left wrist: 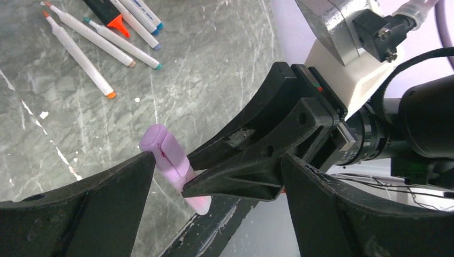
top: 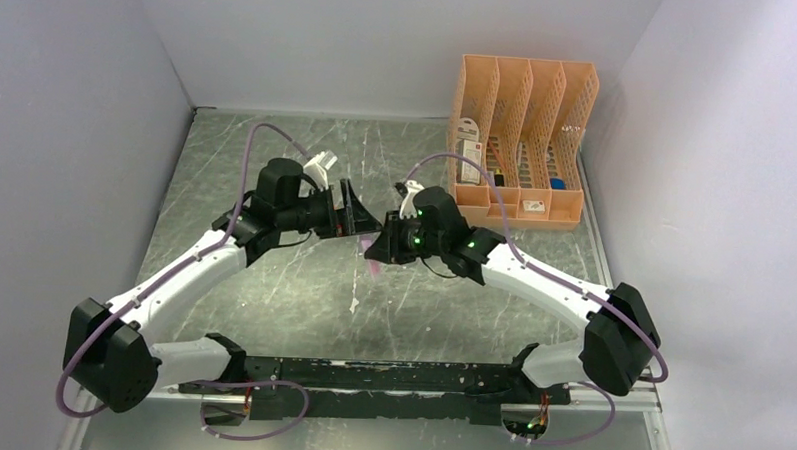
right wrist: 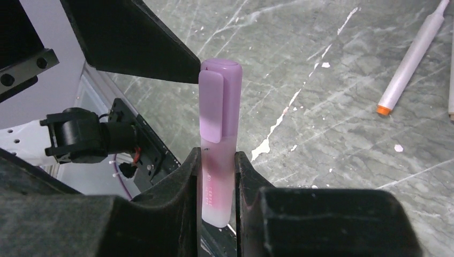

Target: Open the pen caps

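Pen cap (right wrist: 220,99) is poking past right claw (right wrist: 218,182) pinching barrel (right wrist: 217,155); spread left claw (left wrist: 217,159) needs sq. grip & straight pull.

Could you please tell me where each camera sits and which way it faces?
Top external: above and behind the arms, looking down on the table, left gripper and right gripper.
Left wrist: looks along its open fingers at the highlighter; pens beyond.
Right wrist: looks along its fingers clamping the highlighter, purple cap uppermost.
Shared: both wrist views show that highlighter.
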Controlling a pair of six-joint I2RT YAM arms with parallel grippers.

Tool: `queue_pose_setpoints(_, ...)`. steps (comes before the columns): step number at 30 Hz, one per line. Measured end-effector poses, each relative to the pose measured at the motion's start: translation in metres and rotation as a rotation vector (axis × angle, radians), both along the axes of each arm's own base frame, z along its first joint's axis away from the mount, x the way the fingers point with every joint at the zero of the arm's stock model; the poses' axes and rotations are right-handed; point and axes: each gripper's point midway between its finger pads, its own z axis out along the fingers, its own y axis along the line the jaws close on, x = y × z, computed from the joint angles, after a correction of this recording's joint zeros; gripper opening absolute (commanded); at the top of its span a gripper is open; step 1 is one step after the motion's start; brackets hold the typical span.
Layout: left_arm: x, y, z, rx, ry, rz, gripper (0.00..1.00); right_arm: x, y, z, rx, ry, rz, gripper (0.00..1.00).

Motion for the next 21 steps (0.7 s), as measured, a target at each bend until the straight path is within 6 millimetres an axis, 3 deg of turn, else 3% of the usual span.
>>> queue_pose_setpoints(6, 0.009, -0.003, 0.000, 0.044, -0.025, 0.042, 0.97, 0.004, -0.002, 0.005, 0.016, 0.000, -0.008, 0.02)
queue_pose_setpoints(17, 0.019, 0.002, 0.005, 0.069, -0.055, 0.095, 0.94, 0.004, -0.008, 0.033, 0.077, -0.041, -0.020, 0.03)
queue_pose_setpoints(21, 0.020, 0.005, 0.001, 0.091, -0.054, 0.109, 0.94, 0.007, -0.009, 0.029, 0.068, -0.032, -0.027, 0.13)
